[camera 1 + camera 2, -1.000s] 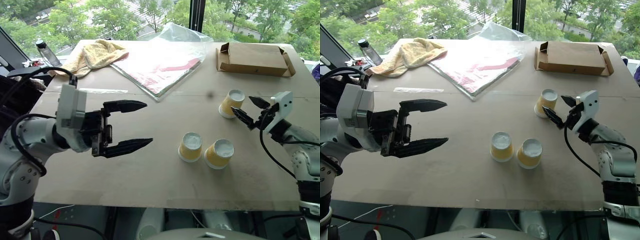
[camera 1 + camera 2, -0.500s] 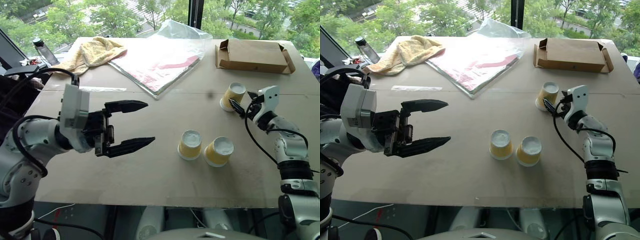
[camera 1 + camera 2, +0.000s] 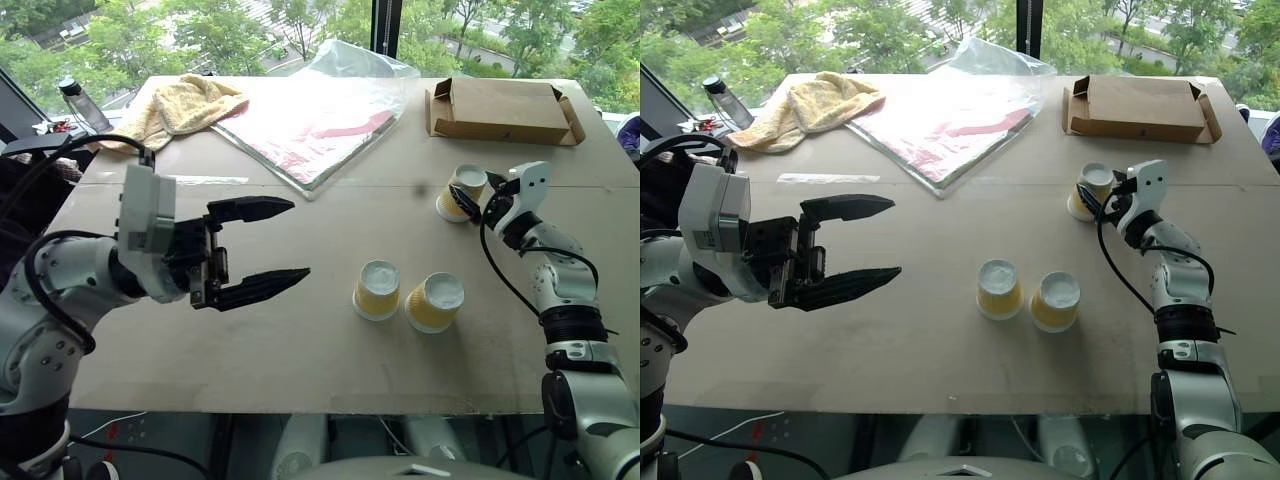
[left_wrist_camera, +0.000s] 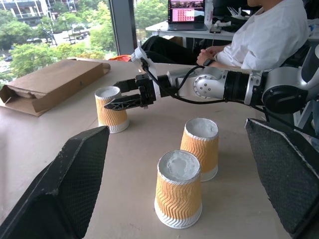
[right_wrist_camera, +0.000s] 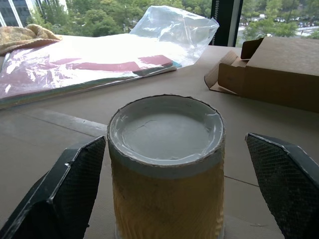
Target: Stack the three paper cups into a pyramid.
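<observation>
My right end effector (image 5: 164, 199) brackets the far paper cup (image 3: 462, 191), its two fingers (image 5: 65, 194) set around the upside-down cup with a gap on each side, not gripping; my left end effector (image 3: 262, 245) hangs wide open and empty above the worktop (image 3: 300, 340); the other two cups (image 3: 378, 290) (image 3: 435, 302) stand side by side, inverted, mid-worktop; no legible writing.

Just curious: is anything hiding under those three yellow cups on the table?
Cannot be seen. All three paper cups stand upside down, white bottoms up, rims flat on the table. Their walls cover whatever might be inside.
</observation>
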`<action>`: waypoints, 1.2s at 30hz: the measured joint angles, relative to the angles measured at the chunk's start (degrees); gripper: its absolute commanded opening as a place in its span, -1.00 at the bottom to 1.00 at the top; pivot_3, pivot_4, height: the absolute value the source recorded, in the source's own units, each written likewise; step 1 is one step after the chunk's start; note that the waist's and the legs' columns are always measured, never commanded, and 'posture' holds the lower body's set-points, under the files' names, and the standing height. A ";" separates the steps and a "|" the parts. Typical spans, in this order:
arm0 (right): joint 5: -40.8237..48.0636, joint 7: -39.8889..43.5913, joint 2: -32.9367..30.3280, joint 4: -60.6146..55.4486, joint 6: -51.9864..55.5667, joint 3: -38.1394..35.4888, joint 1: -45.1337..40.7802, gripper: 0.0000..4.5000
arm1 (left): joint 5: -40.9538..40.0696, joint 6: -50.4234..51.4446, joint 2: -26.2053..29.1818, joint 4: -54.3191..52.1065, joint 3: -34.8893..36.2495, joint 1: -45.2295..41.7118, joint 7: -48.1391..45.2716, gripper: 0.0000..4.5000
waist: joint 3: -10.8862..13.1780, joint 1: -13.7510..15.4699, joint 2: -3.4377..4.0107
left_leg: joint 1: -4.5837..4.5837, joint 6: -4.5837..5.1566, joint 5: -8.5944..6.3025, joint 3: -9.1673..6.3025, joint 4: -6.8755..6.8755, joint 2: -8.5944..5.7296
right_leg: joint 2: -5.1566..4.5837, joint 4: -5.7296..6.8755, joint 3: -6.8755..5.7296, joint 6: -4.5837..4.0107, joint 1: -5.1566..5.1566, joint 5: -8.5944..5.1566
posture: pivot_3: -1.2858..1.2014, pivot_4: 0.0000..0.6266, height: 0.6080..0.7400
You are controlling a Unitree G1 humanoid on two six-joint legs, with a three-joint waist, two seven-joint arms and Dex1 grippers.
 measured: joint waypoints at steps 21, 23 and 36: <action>26.23 19.55 -12.83 -45.22 26.73 2.37 12.69 -0.08 | 0.70 1.04 2.12 1.13 1.75 3.75 -3.47 1.00 | 0.02 0.04 0.03 | 0.01 0.02 -0.01 -0.14 0.00 0.03 | 0.02 0.02 -0.05 0.00 0.01 0.00 | 0.03 -0.52 1.00; 29.29 19.69 -13.77 -49.53 29.65 2.49 13.45 -0.08 | 0.99 0.85 2.17 1.19 1.75 3.76 -4.28 1.00 | 0.01 0.24 0.01 | 0.01 0.03 -0.02 -0.14 0.02 0.02 | 0.01 0.02 -0.06 0.00 0.02 0.00 | 0.03 -0.52 1.00; 29.97 21.45 -18.57 -56.58 30.76 3.97 20.49 -0.08 | 2.25 0.76 2.22 2.75 0.16 1.44 -6.75 1.00 | -0.01 0.63 -0.03 | -0.04 0.02 -0.01 -0.17 0.05 0.01 | 0.00 -0.02 -0.11 0.00 0.03 0.00 | 0.03 -0.52 1.00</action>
